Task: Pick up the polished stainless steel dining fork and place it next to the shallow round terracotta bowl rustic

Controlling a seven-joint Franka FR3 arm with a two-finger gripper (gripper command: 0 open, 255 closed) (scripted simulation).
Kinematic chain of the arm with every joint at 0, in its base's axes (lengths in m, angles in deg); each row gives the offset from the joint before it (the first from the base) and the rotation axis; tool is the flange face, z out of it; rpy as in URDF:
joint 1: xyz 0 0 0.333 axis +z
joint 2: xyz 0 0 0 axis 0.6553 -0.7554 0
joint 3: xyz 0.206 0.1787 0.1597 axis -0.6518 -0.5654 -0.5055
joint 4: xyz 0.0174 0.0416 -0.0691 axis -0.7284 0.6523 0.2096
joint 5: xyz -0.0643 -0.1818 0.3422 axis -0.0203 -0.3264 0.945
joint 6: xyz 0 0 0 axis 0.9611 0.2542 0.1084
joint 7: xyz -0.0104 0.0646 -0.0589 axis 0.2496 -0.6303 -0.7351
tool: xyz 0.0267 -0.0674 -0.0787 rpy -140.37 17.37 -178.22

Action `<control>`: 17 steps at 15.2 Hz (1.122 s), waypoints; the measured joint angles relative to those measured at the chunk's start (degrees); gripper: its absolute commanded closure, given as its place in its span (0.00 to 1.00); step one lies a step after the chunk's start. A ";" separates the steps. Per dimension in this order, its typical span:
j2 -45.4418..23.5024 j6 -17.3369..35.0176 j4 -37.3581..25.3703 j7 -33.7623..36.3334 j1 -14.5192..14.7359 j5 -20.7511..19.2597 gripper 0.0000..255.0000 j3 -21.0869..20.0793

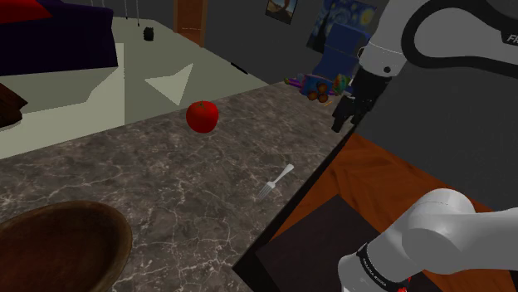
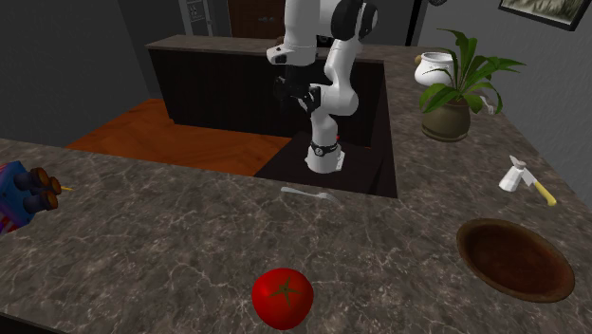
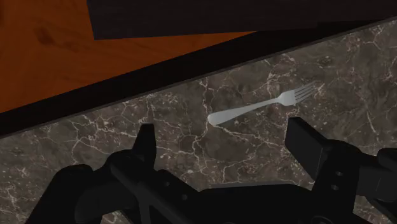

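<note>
A silver fork (image 1: 276,182) lies flat on the marble counter (image 1: 158,182) close to its edge; it also shows as the fork (image 2: 306,194) and the fork (image 3: 262,105). The brown shallow bowl (image 1: 58,249) sits at the counter's near corner, seen too as the bowl (image 2: 515,258). My black gripper (image 1: 347,113) hangs above the counter edge, well clear of the fork. In the wrist view the gripper (image 3: 226,135) is open, its fingers apart with nothing between them, the fork lying just beyond the fingertips.
A red tomato (image 1: 202,116) rests on the counter farther in. A potted plant (image 2: 459,87), a white jug (image 2: 434,68) and a small hatchet (image 2: 524,179) stand beyond the bowl. A toy (image 2: 21,193) sits at the counter's other end. Orange floor (image 1: 365,174) lies below the edge.
</note>
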State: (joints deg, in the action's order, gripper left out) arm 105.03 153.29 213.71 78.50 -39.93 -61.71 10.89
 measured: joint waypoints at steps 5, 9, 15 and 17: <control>1.11 5.55 5.82 12.02 -2.23 3.23 0.00 -4.82; -0.09 13.32 11.18 28.16 -5.15 7.50 0.00 -11.61; -7.49 26.52 14.96 53.34 -10.95 12.72 0.00 -23.44; -11.69 31.12 14.70 62.18 -13.82 13.39 0.00 -27.87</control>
State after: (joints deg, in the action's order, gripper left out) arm 93.33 184.41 228.41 140.68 -53.75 -48.33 -16.98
